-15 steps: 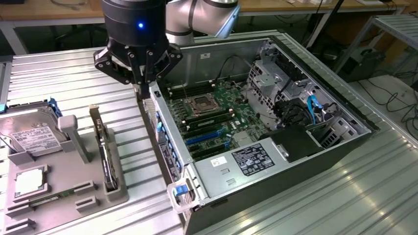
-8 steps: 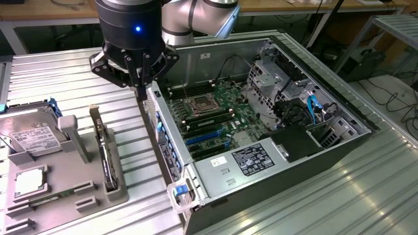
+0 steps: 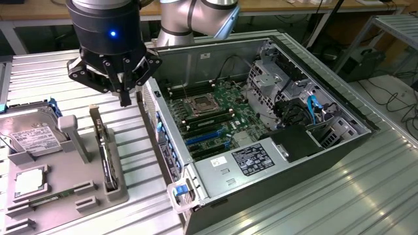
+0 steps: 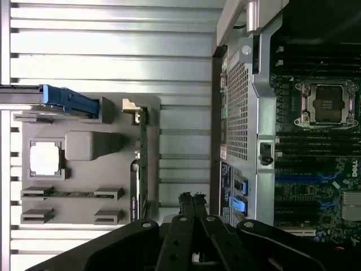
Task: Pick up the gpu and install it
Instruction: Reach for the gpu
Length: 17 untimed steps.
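The gpu (image 3: 104, 147) stands on its edge in a slot of the grey holder (image 3: 119, 192), its silver bracket (image 3: 96, 117) pointing up toward the far side. The wrist view shows the gpu (image 4: 141, 164) edge-on as a thin dark strip. My gripper (image 3: 124, 101) hangs above the ribbed table between the holder and the open computer case (image 3: 196, 49), just beyond the gpu's bracket end. Its fingers are shut together with nothing between them, and their tips (image 4: 192, 199) sit beside the gpu, apart from it.
The case lies on its side with the motherboard (image 3: 216, 115) and blue card slots (image 3: 205, 139) exposed. A hard drive (image 3: 29, 134), a processor (image 3: 29, 181) and a memory stick (image 3: 46, 199) rest in the holder. Desks and cables line the back.
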Available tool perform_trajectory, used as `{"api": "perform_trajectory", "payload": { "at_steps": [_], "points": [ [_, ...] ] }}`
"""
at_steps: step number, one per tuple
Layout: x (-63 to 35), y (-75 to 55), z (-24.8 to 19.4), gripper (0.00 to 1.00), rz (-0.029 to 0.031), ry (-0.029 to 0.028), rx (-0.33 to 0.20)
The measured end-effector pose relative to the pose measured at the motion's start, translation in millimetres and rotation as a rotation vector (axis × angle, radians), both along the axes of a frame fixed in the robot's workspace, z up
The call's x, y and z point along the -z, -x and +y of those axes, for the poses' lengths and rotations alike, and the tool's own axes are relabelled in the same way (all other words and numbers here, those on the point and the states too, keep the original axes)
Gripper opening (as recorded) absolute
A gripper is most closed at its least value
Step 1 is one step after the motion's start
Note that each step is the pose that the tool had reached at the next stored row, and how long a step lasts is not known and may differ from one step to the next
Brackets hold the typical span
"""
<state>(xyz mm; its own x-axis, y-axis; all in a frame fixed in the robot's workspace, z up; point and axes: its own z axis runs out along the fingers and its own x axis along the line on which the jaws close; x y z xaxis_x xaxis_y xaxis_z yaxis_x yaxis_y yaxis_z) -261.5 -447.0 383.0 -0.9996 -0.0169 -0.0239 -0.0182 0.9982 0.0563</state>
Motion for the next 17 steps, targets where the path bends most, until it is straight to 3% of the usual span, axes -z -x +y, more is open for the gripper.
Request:
{"api": "perform_trajectory", "payload": {
  "at_steps": [17],
  "points": [
    [4.0, 39.5, -8.1, 0.11, -0.0001, -0.0001, -0.028]
  ]
}}
